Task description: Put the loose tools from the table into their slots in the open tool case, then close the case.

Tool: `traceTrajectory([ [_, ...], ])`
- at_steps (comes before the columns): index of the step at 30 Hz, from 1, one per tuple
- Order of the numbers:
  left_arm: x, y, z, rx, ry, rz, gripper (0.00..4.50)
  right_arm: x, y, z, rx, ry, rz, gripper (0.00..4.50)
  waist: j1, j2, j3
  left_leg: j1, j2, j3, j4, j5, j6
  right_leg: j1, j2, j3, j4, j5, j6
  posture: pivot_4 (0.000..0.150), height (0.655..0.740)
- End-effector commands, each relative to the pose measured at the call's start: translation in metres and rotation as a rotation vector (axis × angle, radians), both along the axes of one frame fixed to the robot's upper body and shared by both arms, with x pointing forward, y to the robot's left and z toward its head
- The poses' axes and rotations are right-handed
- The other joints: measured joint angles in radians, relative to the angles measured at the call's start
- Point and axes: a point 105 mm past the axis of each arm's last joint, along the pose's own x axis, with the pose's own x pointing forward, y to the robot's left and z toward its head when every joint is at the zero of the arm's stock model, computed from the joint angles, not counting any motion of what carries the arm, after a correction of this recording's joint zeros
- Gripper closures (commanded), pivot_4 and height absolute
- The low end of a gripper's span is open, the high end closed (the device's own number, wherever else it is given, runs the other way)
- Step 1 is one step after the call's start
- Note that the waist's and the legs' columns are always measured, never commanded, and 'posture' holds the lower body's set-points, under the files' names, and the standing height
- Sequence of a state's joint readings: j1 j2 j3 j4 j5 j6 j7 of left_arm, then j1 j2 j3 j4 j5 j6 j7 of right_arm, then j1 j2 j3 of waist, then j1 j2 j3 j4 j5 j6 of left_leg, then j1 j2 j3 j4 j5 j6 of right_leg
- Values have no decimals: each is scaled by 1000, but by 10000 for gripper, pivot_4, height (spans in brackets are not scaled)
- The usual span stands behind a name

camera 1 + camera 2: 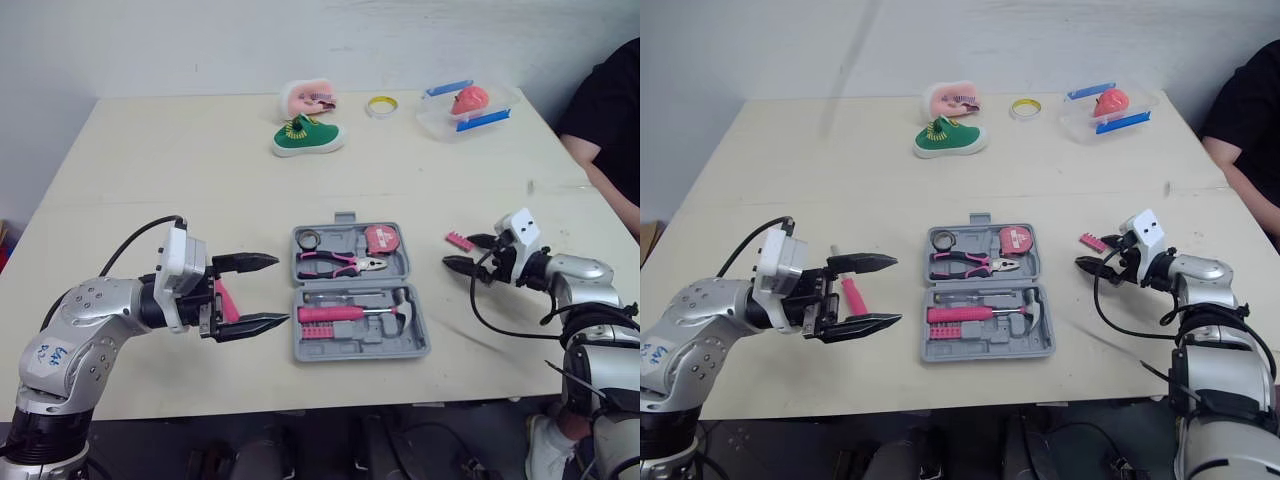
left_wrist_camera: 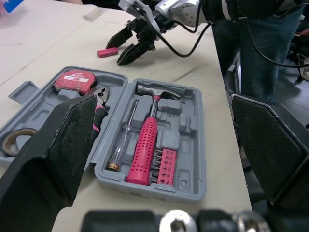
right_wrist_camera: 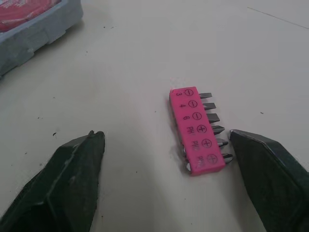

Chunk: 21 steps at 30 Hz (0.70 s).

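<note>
My right hand point(image 3: 165, 137): released, fingers spread, low over the desk point(image 1: 180, 170). The pink bit holder point(image 3: 197, 129) lies flat just ahead of it, untouched, right of the open tool case point(image 1: 360, 352).

My left hand point(image 1: 278, 291): released, empty, just left of the case, with a pink-handled tool point(image 1: 853, 297) on the desk beneath.

Case holds hammer point(image 1: 350, 312), pliers point(image 1: 335, 263), tape measure point(image 1: 378, 240).

Bare table point(image 3: 120, 63) around bit holder point(image 3: 197, 130)
</note>
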<state>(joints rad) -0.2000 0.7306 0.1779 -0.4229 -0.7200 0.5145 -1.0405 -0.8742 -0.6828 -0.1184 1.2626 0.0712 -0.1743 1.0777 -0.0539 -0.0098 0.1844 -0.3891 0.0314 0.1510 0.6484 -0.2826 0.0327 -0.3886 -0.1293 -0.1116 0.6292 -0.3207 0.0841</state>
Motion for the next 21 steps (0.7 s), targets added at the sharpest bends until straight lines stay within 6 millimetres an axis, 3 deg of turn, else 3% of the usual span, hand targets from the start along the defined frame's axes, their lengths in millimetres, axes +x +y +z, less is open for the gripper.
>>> traceTrajectory([
  [1,-7,-4,4,12,-18,-43,0,-6,-5,-21,-10,55,-51,21547,0,0,0,0,0,0,0,0,0,0,0,0,0,0,0,1500,7400],
  [4,-9,-5,3,10,-14,-51,0,-5,-7,-22,-1,47,-76,36215,0,-2,-1,1,0,0,0,0,0,2,0,0,0,0,0,1500,7400],
  [5,-9,-5,2,10,-13,-51,0,-5,-8,-23,0,46,-82,37438,0,-2,-1,3,0,-1,1,0,0,4,0,0,-1,0,0,1500,7400],
  [9,-14,-5,1,7,-6,-60,0,-9,-17,-22,16,-6,-121,37430,2,-4,-2,4,0,-4,1,-2,-2,8,-1,-2,-3,1,1,1500,7400],
  [13,-13,-7,3,-4,-30,-68,0,-12,-19,-4,7,-94,-60,37431,13,-3,-2,4,-1,-5,1,-5,-6,9,-2,-2,-3,2,2,1500,7400],
  [21,-8,-5,5,12,-70,-108,0,-27,-11,57,-44,-231,175,37431,24,5,3,1,-1,-4,0,-1,0,4,-1,-3,-2,1,1,1500,7400],
])
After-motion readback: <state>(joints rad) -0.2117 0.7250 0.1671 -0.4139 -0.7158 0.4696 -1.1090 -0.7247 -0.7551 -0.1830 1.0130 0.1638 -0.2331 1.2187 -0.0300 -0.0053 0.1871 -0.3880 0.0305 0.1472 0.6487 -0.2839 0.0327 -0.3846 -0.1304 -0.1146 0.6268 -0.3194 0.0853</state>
